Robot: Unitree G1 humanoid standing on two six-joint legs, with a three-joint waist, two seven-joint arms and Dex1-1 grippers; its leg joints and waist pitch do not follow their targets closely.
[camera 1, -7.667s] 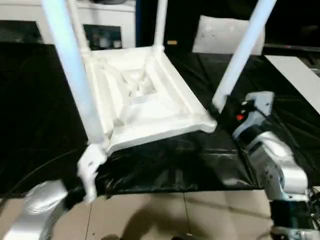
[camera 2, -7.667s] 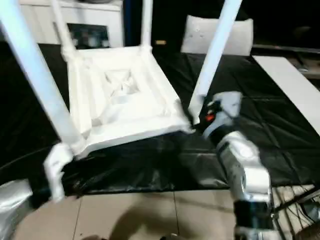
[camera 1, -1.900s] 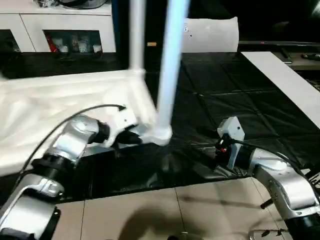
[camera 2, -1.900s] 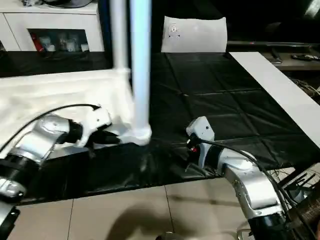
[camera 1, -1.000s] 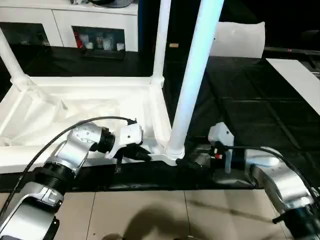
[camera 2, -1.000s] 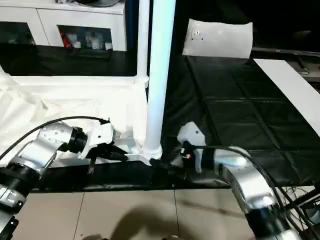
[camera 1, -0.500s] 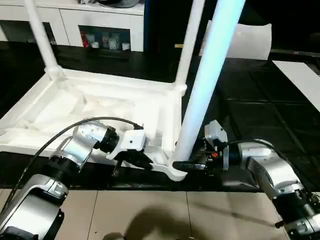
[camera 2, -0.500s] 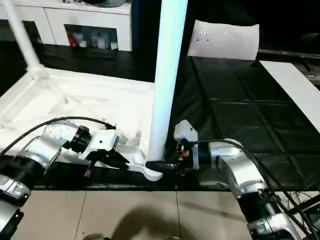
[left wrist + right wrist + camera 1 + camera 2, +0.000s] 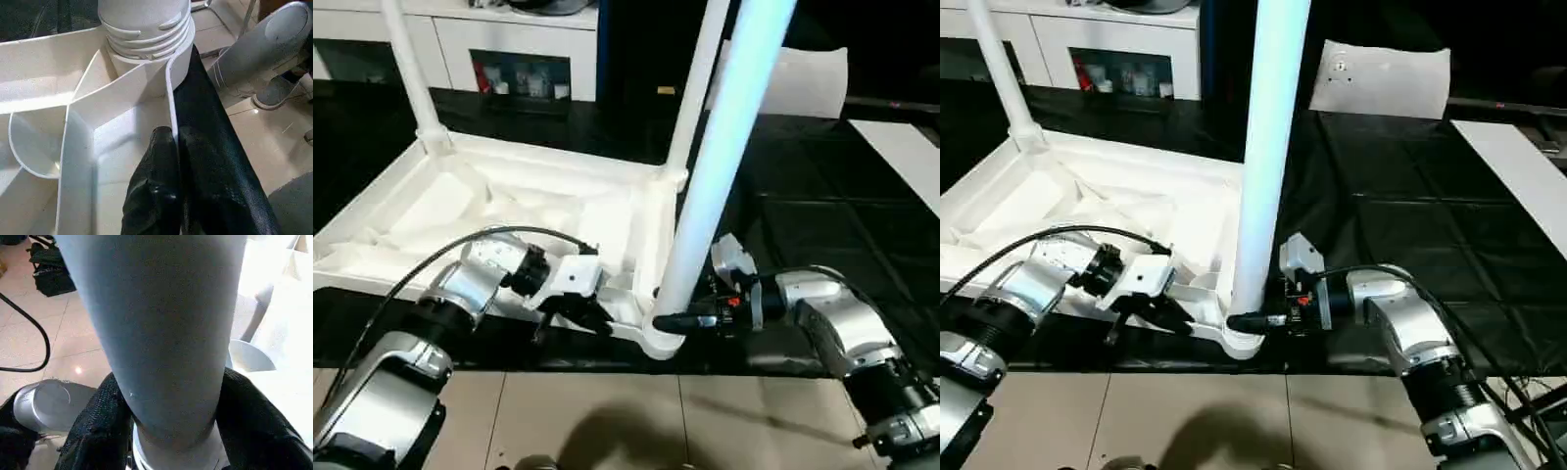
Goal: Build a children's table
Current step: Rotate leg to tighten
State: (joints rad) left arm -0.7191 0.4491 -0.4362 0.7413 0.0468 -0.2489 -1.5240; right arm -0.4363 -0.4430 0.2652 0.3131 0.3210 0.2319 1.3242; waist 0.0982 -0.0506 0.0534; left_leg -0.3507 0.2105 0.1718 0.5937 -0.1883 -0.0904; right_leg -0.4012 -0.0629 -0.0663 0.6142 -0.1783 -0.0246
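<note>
The left gripper [image 9: 597, 318] has its two black fingers [image 9: 161, 196] pressed together on the thin side wall of the tabletop [image 9: 509, 211], one finger inside the wall and one outside. The tabletop lies upside down on the black cloth [image 9: 822, 225], with its ribs facing up. Just past the left fingertips is the round corner socket [image 9: 146, 54], and the near leg [image 9: 715, 166] stands up in it. The screw rings at the bottom of the leg can be seen right at the socket.

Two more legs [image 9: 406, 73] stand up at the far corners, well away from both grippers.

The right gripper [image 9: 683, 321] is at the bottom of the near leg, just above the socket. One finger [image 9: 98, 431] is on each side of the leg, and they look like they hug it, but it is hard to tell if they squeeze it tight yet.

The step looks like twisting this leg tight into its corner. To do it well, the left gripper should hold the wall firmly so the tabletop does not slide. The right gripper should grip low on the leg, keep it straight up, and turn it slowly. If the leg leans, the rings could jam
</note>
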